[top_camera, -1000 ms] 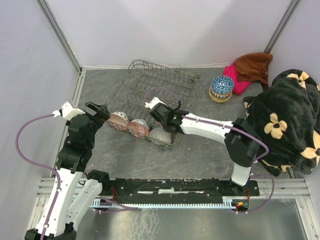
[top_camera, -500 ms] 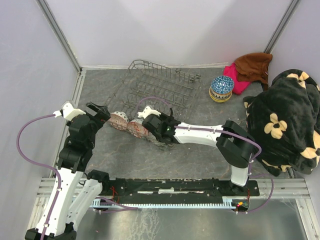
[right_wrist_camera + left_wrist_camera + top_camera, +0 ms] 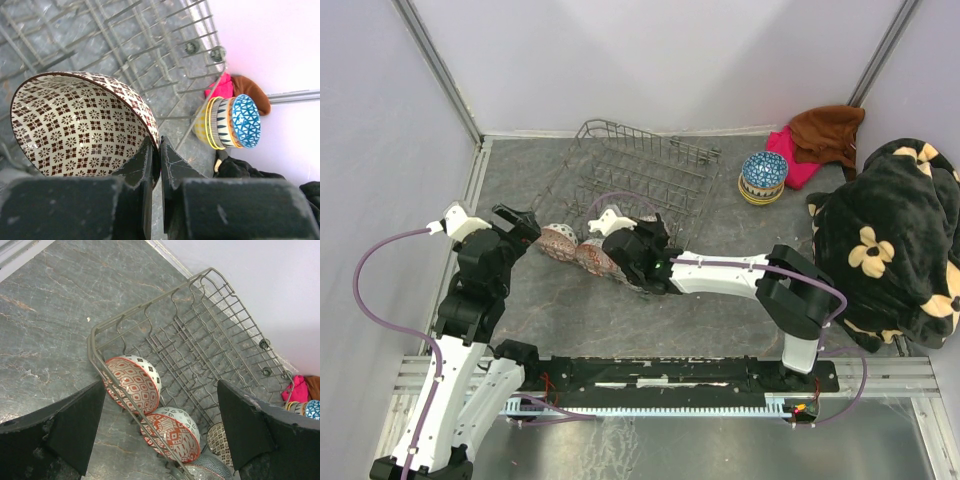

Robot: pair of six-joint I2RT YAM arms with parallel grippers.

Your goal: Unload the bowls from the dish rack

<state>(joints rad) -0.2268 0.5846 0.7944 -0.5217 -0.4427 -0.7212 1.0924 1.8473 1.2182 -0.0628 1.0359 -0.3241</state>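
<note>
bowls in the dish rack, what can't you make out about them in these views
- Right wrist view: the right gripper covers part of the brown-patterned bowl's rim, and that bowl blocks the dish rack behind it.
- Top view: the right arm lies over the dish rack's near corner, so the bowls under it cannot be counted.
- Left wrist view: the grey-patterned bowl is cut off by the bottom edge.

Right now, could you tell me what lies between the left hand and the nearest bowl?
The dish rack's wire side wall stands there: left hand outside it, red-patterned bowl just inside, as the left wrist view shows.
</note>
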